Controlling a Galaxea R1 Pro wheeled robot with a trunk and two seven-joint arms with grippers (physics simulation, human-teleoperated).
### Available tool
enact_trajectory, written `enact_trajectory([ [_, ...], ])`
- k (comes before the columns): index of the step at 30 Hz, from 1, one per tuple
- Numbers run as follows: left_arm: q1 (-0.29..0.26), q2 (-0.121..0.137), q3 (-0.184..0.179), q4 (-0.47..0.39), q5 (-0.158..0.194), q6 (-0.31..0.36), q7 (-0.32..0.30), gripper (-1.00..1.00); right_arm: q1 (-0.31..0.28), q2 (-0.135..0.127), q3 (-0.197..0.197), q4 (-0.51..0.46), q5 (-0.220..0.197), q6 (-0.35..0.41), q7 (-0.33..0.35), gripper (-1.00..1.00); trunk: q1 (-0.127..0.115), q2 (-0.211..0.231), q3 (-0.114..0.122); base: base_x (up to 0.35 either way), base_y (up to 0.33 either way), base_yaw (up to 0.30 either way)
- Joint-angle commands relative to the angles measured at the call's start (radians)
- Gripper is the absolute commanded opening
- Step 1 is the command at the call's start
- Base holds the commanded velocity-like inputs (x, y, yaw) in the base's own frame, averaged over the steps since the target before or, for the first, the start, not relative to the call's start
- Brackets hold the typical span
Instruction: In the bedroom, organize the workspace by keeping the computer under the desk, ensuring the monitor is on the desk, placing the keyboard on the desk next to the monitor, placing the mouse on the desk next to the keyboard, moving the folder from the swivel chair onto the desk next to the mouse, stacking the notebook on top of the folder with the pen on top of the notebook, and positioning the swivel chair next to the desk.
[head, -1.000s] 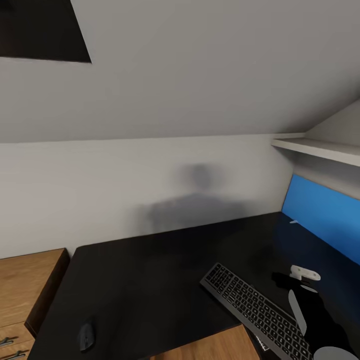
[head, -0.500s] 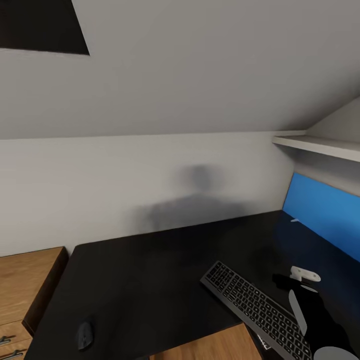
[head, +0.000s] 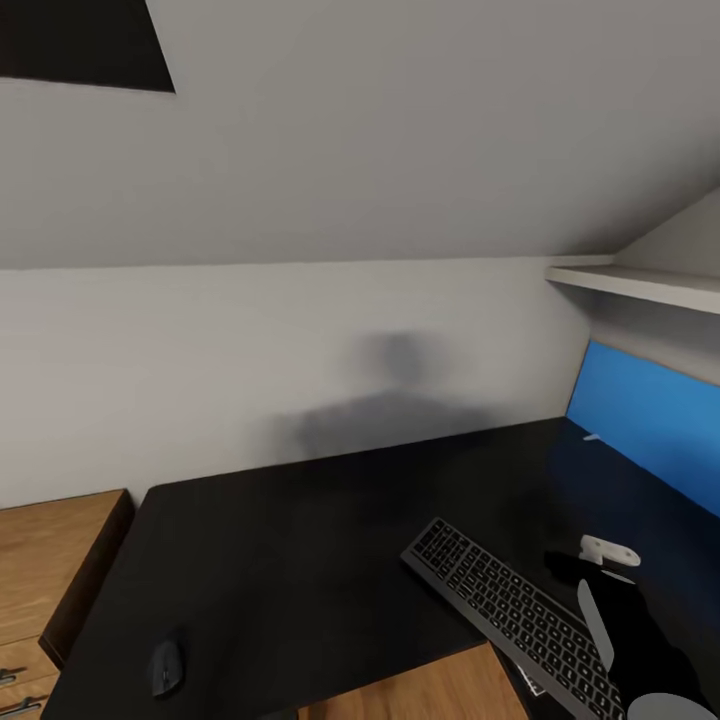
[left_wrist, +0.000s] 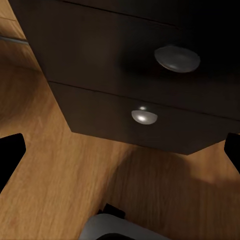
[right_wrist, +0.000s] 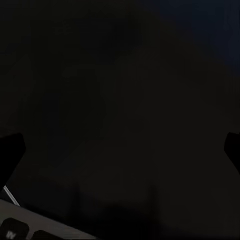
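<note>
From the left of the head view, the light wooden chest of drawers (head: 50, 570) stands against the end of the desk (head: 300, 540), whose glossy black top runs across to the blue wall panel (head: 650, 420). The mouse (head: 167, 667), a small black rounded shape, sits alone close to the desk's front edge, well apart from the keyboard (head: 510, 610), a slim silver-grey board with black keys lying at a slant near the right front corner, its near end still over the desk top. The robot's right arm (head: 630, 640) rises just beside the keyboard's right side. The step in hand appears to be bringing keyboard and mouse together; doing it well likely means squaring the keyboard on the top before fetching the mouse to its side. In the left wrist view the left gripper (left_wrist: 120, 150) hangs with fingertips wide apart before the desk's drawer unit (left_wrist: 125, 65) and its round silver knobs (left_wrist: 144, 116), above the wooden floor (left_wrist: 60, 185). In the right wrist view the right gripper (right_wrist: 120, 150) is likewise spread, empty, over the dark top with a keyboard corner (right_wrist: 20, 227) beneath.
</note>
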Motion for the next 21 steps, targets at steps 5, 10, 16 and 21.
enact_trajectory([
  [5,0.0,0.0,0.008,-0.001,0.003,0.001,-0.01,1.0,0.0,0.0,0.0,-0.001,-0.001,0.011,-0.003,1.0,0.019,-0.036,-0.017,0.0,0.0,0.0],
  [10,0.0,0.0,0.008,-0.001,0.003,0.001,-0.01,1.0,0.0,0.0,0.0,-0.001,-0.001,0.012,-0.003,1.0,0.039,-0.071,-0.032,0.0,0.0,0.0],
  [16,0.0,0.0,0.008,-0.001,0.003,0.001,-0.01,1.0,0.0,0.0,0.0,-0.001,-0.001,0.013,-0.003,1.0,0.062,-0.113,-0.051,0.0,0.0,0.0],
  [21,0.0,0.0,0.008,-0.001,0.003,0.001,-0.01,1.0,0.0,0.0,0.0,-0.001,-0.001,0.013,-0.003,1.0,0.081,-0.148,-0.067,0.0,0.0,0.0],
])
